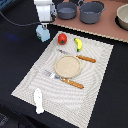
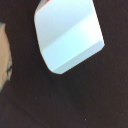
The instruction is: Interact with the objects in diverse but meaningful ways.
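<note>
A small white elongated piece [image 1: 38, 100] lies nearest the camera, at the near corner of a striped placemat [image 1: 30, 82] on a dark worktop [image 1: 15, 50]. At the far side, the gripper [image 1: 44, 23] hangs over a pale blue-white carton [image 1: 43, 33], which sits just off the mat's far corner; the wrist view shows the carton [image 2: 67, 35] filling the frame against the dark surface (the gripper is open). Outward on the mat: one red tomato [image 1: 62, 38], one yellow banana [image 1: 78, 44], one round tan plate [image 1: 67, 66], and two utensils with orange handles [image 1: 86, 58]. Beyond, a lighter board [image 1: 107, 31] carries two dark grey two-handled pots [image 1: 92, 11]. The white arm [image 1: 44, 9] descends nearly upright from the top.
</note>
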### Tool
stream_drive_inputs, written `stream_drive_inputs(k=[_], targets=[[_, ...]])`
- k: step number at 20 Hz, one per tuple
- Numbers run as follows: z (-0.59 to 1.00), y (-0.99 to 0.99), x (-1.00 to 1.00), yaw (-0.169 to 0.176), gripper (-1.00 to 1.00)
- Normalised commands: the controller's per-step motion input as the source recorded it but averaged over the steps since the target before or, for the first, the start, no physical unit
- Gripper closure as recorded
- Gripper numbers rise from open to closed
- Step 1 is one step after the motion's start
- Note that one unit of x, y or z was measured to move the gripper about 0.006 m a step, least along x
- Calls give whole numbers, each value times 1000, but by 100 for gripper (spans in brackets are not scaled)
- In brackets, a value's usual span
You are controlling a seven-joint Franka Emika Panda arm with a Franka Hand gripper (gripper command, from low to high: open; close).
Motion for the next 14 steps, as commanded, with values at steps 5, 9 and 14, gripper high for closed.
stream_drive_inputs(k=[5,9,14], targets=[[-172,0,-102,82,-100],[-90,0,0,52,-100],[-203,-2,-19,42,-100]])
